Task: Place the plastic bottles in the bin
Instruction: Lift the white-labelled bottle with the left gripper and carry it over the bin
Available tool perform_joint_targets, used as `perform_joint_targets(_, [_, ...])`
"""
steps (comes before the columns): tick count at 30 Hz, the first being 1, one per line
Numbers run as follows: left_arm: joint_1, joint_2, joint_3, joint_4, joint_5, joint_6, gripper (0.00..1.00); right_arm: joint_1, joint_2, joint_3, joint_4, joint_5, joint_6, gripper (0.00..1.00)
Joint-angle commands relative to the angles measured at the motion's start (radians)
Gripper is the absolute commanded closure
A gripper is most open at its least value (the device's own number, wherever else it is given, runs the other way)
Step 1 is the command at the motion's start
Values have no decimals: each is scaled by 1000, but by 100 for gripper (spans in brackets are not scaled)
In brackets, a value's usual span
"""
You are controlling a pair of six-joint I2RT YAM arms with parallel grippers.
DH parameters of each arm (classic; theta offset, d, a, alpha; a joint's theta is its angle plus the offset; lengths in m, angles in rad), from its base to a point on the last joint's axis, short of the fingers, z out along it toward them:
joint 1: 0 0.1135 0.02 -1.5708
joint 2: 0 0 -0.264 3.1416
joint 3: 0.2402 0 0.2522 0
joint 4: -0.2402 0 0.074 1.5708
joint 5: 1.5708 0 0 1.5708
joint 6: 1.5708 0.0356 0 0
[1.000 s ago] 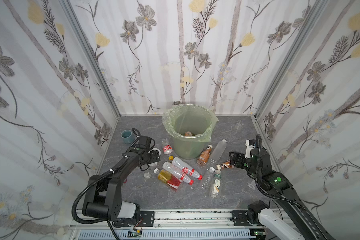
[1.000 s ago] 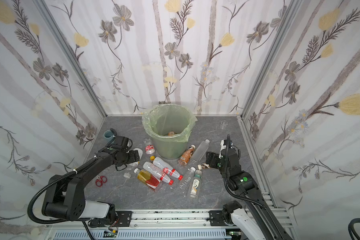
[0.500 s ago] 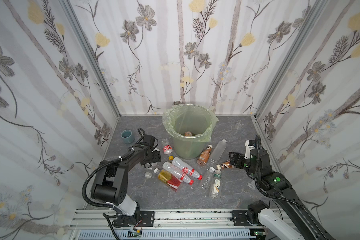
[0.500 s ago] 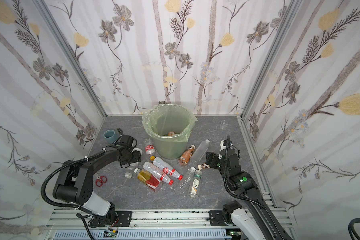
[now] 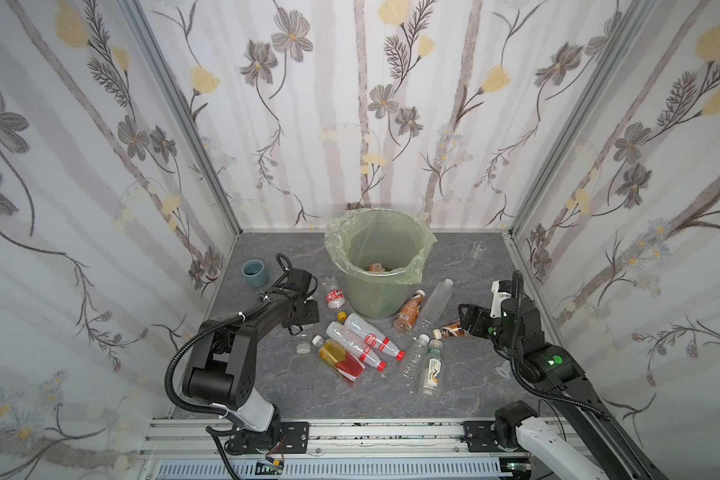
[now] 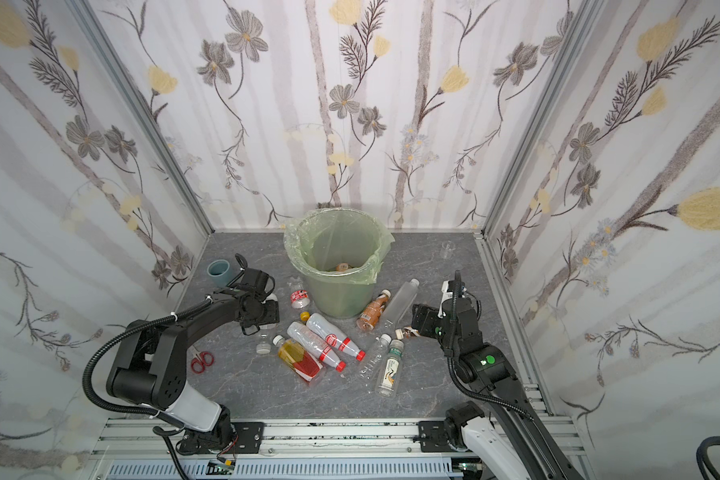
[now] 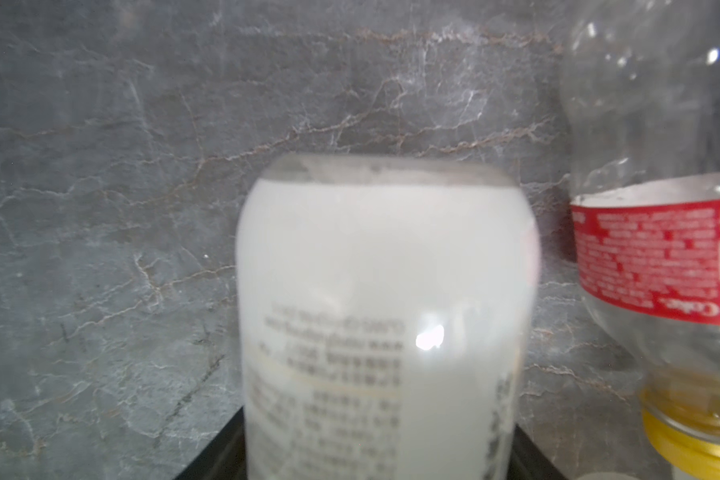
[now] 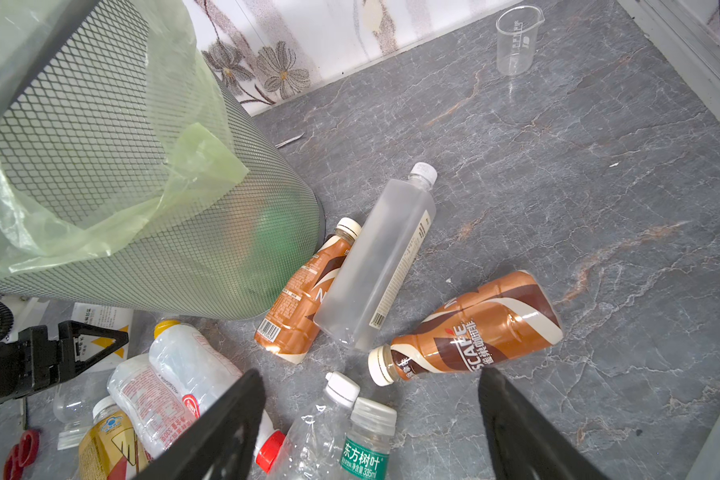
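Cluttered grey floor (image 5: 466,399): left claw (image 5: 306,313) straddles white bottle (image 7: 385,311), grip unclear; right claw (image 8: 368,376) gapes.

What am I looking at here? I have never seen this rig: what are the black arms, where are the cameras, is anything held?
These are two black robot arms on a rail at the front of the grey table, each ending in a two-fingered claw. Both top views look down on the whole scene; the other two pictures come from a camera on each wrist. A bin lined with a green bag stands at the back, with what looks like a brownish bottle inside. Plastic bottles lie around it, plus a blue-grey cup, a clear beaker and red scissors. The left claw is around a white-labelled bottle; whether it grips yet is unclear. The right claw is open beside a brown coffee bottle, holding nothing.
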Motion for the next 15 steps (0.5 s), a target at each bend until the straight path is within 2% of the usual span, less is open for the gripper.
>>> perform_joint_targets(1, [0,-20,9,8,-24,14,32,0,-1,-2,49,-1,11,18])
perform_joint_targets(15, [19,-178,95,-37,13,49,33,0,-13,-4,34,4,5,18])
